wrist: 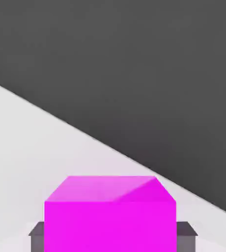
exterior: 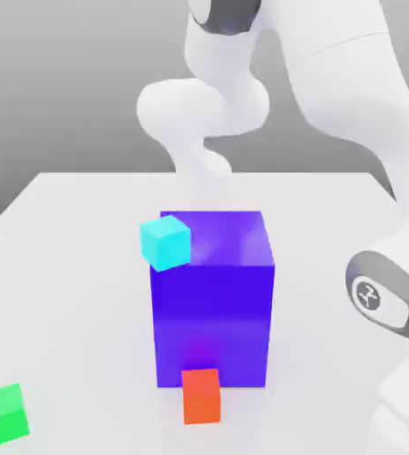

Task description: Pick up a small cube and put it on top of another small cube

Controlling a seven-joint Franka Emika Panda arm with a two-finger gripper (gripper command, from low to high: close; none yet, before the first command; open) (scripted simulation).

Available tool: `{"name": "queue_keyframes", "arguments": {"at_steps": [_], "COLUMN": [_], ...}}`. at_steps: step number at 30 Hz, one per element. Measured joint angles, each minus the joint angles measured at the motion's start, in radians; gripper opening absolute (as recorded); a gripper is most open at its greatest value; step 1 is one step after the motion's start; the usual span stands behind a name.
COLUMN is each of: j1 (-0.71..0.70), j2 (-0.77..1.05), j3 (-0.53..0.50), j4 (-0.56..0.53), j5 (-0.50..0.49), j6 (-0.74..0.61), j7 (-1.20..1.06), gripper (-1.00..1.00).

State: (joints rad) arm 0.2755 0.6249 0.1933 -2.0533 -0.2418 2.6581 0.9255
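The end effector (wrist: 110,238) pinches a magenta cube (wrist: 110,216), fingers (wrist: 36,235) flanking it, ready for lifting and stacking.

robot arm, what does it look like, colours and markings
The arm is glossy white with rounded, tube-like links and dark grey bands at the joints. One joint carries a grey-ringed round cap with a small logo. The pincer's fingers are dark grey and blocky.

1 small cube (exterior: 200,396) sits just before the big block (exterior: 213,302); another (exterior: 4,415) lies well apart, toward the exterior view's left.
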Motion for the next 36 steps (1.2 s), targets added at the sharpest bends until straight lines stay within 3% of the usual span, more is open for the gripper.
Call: {"name": "queue_keyframes", "arguments": {"at_steps": [6, 21, 25, 26, 32, 36], "j1": [-0.029, -0.384, -0.501, -0.537, -0.565, -0.567], "j2": [-0.121, -0.349, -0.302, -0.269, -0.245, -0.334], "j3": [0.026, -0.294, -0.375, -0.388, -0.394, -0.435], "j4": [-0.032, -0.258, -0.273, -0.265, -0.257, -0.257], "j5": [0.046, 0.268, 0.356, 0.388, 0.408, 0.373], "j6": [-0.088, -0.08, -0.018, 0.004, 0.019, -0.068], "j7": [-0.026, 0.165, 0.199, 0.202, 0.205, 0.247], "gripper": [-1.0, -1.0, -1.0, 1.0, 1.0, 1.0]}}
